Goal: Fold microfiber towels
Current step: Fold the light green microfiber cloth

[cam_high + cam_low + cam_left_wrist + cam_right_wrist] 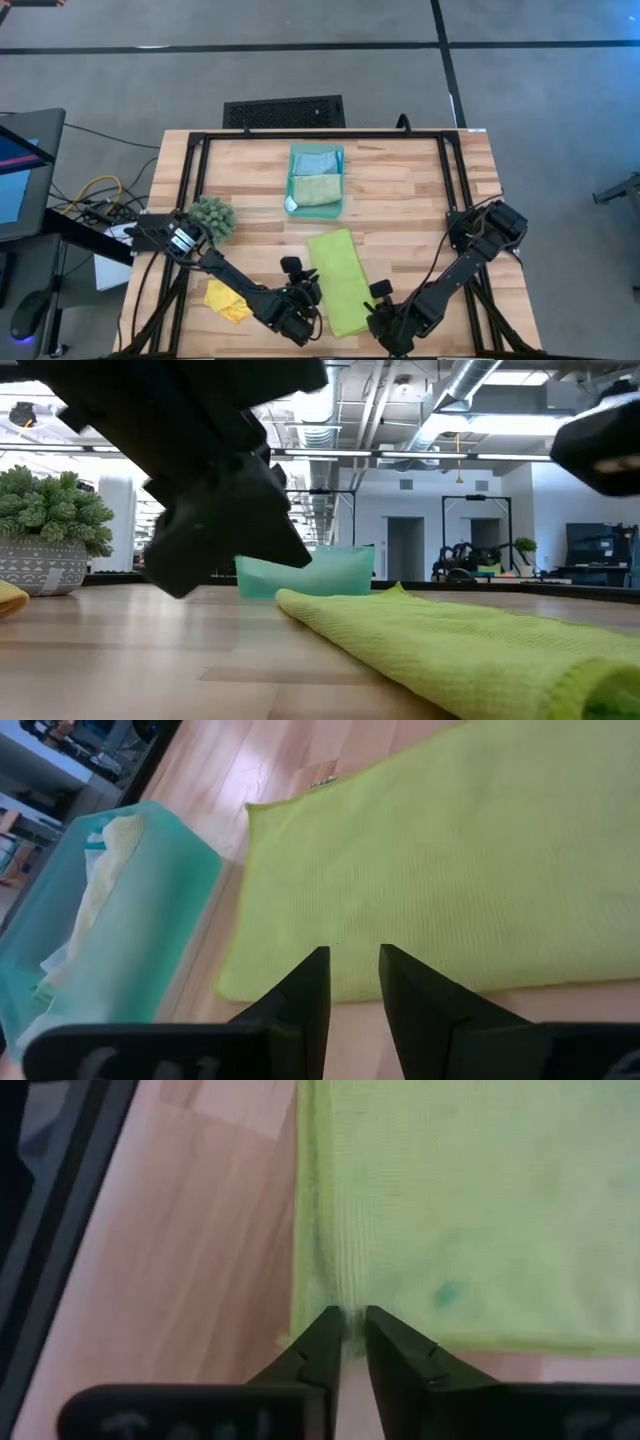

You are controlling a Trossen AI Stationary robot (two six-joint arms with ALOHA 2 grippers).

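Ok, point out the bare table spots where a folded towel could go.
Bare wood lies left of the teal tray, above the plant, and right of the tray toward the right arm's base. The near edge is crowded: lime towel, yellow towel, left gripper, right gripper.

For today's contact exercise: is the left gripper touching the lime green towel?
Apart. The left wrist view shows the left gripper with open jaws and nothing between them; the lime green towel lies flat on the wooden table beyond their tips.
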